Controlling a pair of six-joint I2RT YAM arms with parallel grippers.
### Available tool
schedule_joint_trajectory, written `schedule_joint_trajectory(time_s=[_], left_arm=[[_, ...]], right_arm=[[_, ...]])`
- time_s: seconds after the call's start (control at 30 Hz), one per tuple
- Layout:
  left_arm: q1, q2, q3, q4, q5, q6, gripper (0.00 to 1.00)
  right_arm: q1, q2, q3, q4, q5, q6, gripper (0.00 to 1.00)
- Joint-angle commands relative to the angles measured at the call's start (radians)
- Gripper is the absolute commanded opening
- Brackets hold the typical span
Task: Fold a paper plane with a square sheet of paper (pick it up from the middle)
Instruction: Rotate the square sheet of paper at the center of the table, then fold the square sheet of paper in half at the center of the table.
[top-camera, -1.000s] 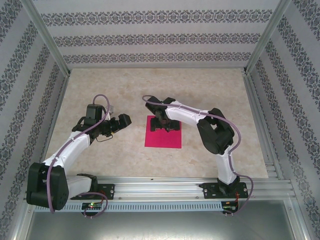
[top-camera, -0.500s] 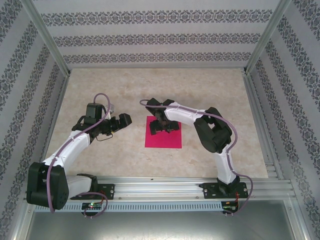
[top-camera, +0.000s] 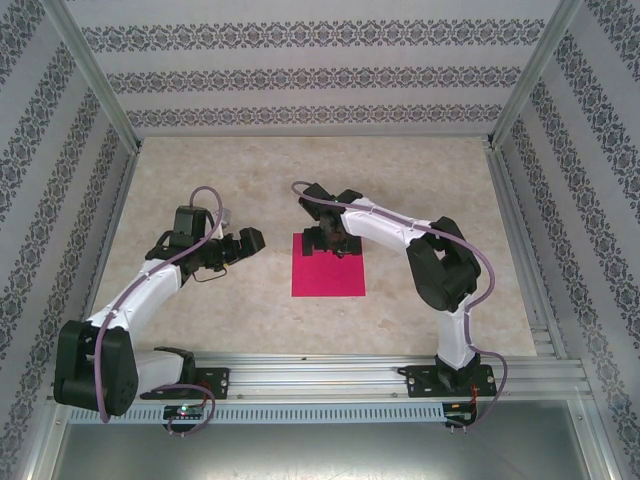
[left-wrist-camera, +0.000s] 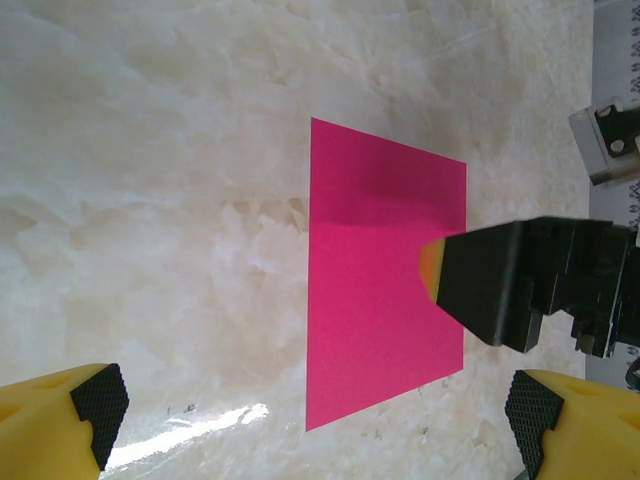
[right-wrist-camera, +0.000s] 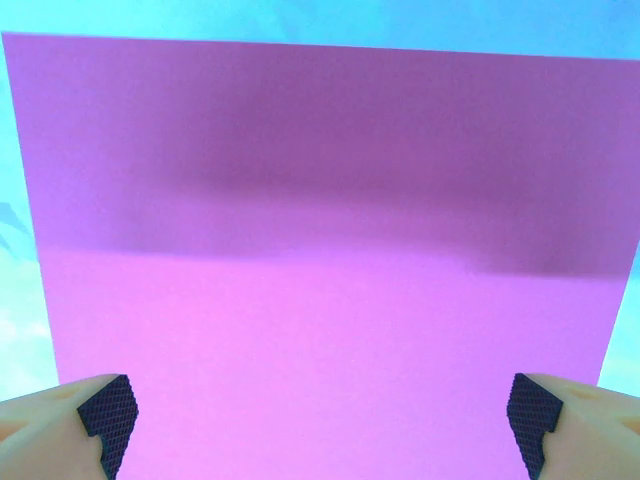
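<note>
Top external: on the table (top-camera: 200, 180) we see the right gripper (top-camera: 329, 244) over the far edge of the square sheet of paper (top-camera: 328, 279), left gripper (top-camera: 250, 240) nearby; both gape empty.

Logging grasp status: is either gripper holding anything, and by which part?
Nothing is held. The left gripper and right gripper are both open, and the square sheet of paper lies flat on the table.

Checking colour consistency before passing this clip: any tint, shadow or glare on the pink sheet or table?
Right wrist view: blue cast on the table, the square sheet of paper reads violet, a shadow band across it. Left wrist view: true magenta, glare on the table near the bottom edge. Top external view: even and sharp.
</note>
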Motion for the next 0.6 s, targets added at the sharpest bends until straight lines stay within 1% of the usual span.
schedule_joint_trajectory(time_s=[0.0, 0.13, 0.33, 0.57], left_arm=[[-0.017, 0.022, 0.037, -0.005, 0.025, 0.015, 1.0], [-0.025, 0.042, 0.046, 0.01, 0.04, 0.011, 1.0], [-0.029, 0.044, 0.06, -0.014, 0.047, 0.029, 1.0], [-0.029, -0.023, 0.05, -0.025, 0.047, 0.039, 1.0]], right_arm=[[0.002, 0.024, -0.018, 0.014, -0.015, 0.13, 0.98], [0.013, 0.086, 0.032, -0.023, -0.003, 0.114, 0.97], [0.024, 0.139, 0.013, -0.014, -0.011, 0.056, 0.98], [0.044, 0.193, 0.01, -0.033, -0.015, 0.019, 0.97]])
